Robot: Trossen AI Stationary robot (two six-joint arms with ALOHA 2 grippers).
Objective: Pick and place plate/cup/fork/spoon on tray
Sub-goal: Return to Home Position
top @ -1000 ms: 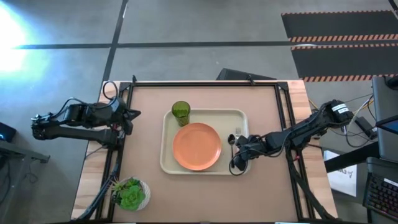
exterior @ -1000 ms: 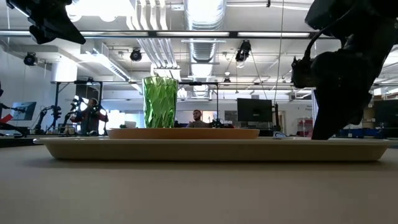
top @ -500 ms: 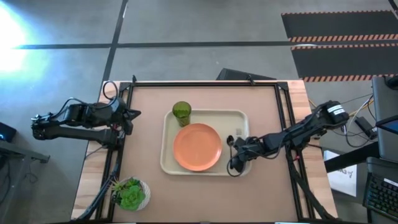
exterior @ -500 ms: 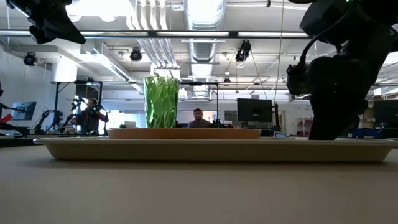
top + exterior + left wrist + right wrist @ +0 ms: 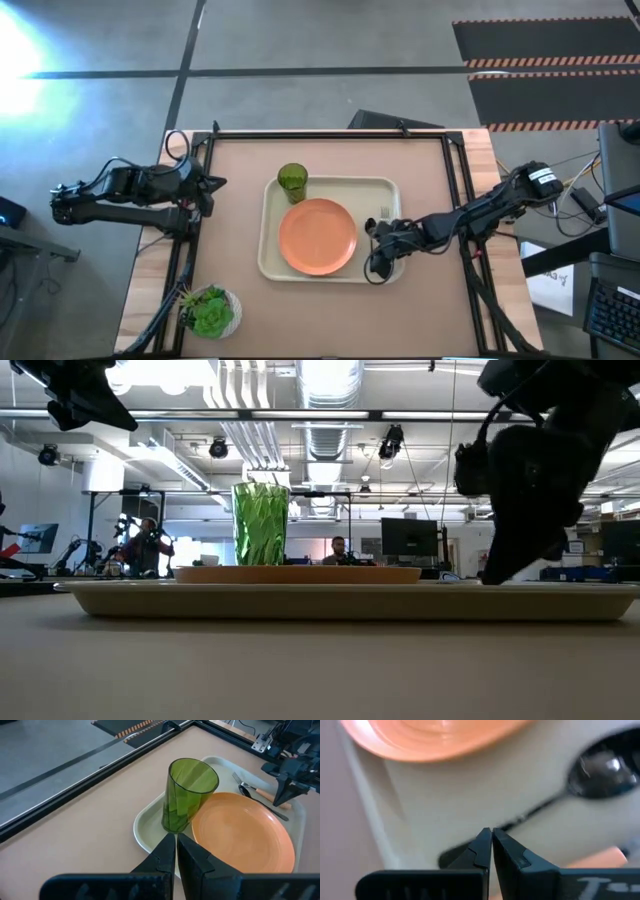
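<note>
With fingers pressed together over the spoon's (image 5: 600, 767) thin handle on the cream tray (image 5: 270, 255), the right gripper (image 5: 377, 262) should part and descend squarely to nip it, beside the orange plate (image 5: 316, 235).

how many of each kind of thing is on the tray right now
plate: 1
cup: 1
fork: 1
spoon: 1
total: 4 things on the tray
</note>
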